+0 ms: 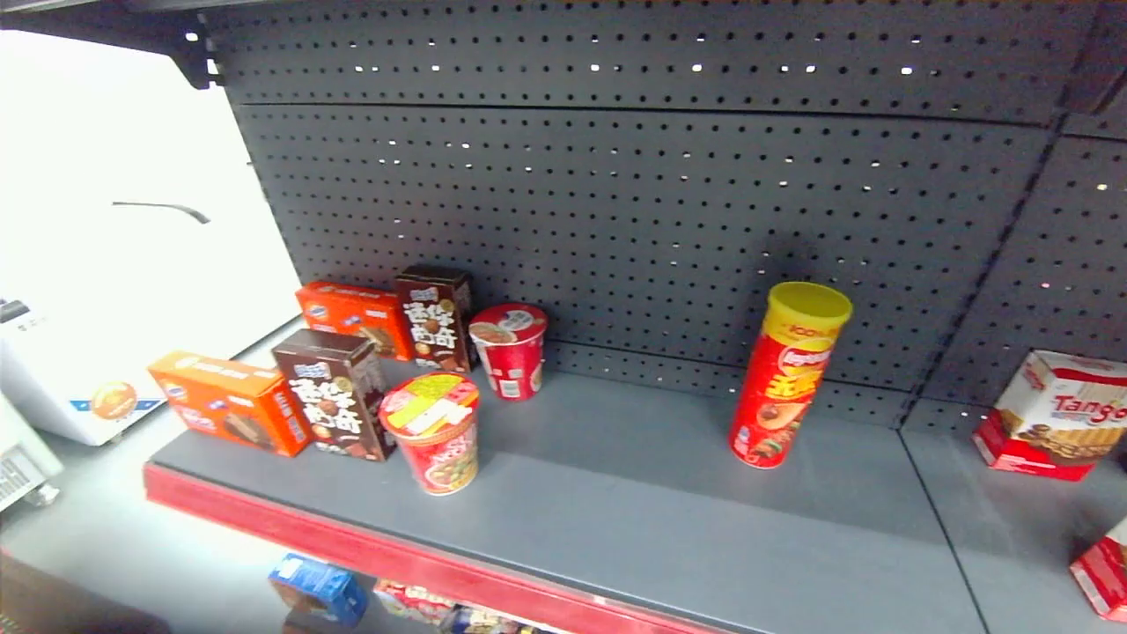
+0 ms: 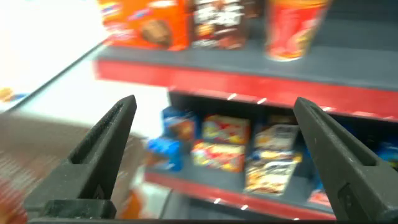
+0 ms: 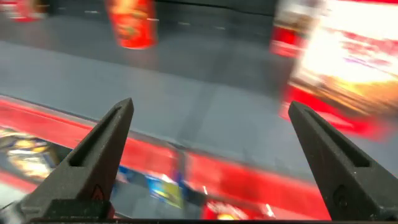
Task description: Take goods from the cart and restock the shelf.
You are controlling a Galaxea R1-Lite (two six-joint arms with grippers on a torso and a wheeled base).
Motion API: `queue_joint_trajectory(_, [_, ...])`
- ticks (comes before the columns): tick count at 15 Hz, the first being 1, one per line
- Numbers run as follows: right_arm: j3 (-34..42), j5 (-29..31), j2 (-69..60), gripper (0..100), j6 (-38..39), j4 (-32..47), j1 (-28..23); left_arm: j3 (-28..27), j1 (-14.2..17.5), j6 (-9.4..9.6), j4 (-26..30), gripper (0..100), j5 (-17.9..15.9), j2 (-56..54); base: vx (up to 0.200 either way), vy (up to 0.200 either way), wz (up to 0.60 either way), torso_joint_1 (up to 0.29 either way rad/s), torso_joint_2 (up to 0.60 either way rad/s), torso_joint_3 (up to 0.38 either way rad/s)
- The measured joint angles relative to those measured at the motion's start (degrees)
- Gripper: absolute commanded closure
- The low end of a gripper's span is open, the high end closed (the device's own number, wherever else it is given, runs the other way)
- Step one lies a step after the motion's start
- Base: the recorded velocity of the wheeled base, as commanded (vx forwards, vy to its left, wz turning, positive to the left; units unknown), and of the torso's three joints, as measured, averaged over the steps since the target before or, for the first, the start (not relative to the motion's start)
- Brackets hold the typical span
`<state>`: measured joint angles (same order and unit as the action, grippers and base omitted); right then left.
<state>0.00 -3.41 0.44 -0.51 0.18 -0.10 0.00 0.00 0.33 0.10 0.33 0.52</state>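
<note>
Faced the shelf (image 1: 616,493) with left pincer (image 2: 214,104) and right pincer (image 3: 209,104) spread wide, empty; likely needed a square, centred grip at the next pickup before restocking.

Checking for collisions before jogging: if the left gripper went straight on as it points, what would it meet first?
Likely the colourful snack packets on the lower shelf, under the red-edged grey shelf; they sit centred between the fingers of the open left gripper. Nothing nearer shows; depth is unclear.

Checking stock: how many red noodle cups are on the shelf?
2. The front cup stands near the shelf front beside a brown box; the rear cup stands near the pegboard. None seems hidden.
</note>
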Motion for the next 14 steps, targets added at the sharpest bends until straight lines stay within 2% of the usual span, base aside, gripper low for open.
queue_joint_trajectory(12, [0.0,0.0,0.0,0,0.0,0.0,0.0,0.0,0.02,-0.12,-0.1,0,0.07,0.0,0.0,0.0,0.6,0.002,0.0,0.002])
queue_joint_trajectory(14, [0.0,0.0,0.0,0,0.05,-0.02,0.02,0.0,0.05,-0.11,-0.1,0,0.18,0.0,0.0,0.0,0.0,0.0,0.0,0.0])
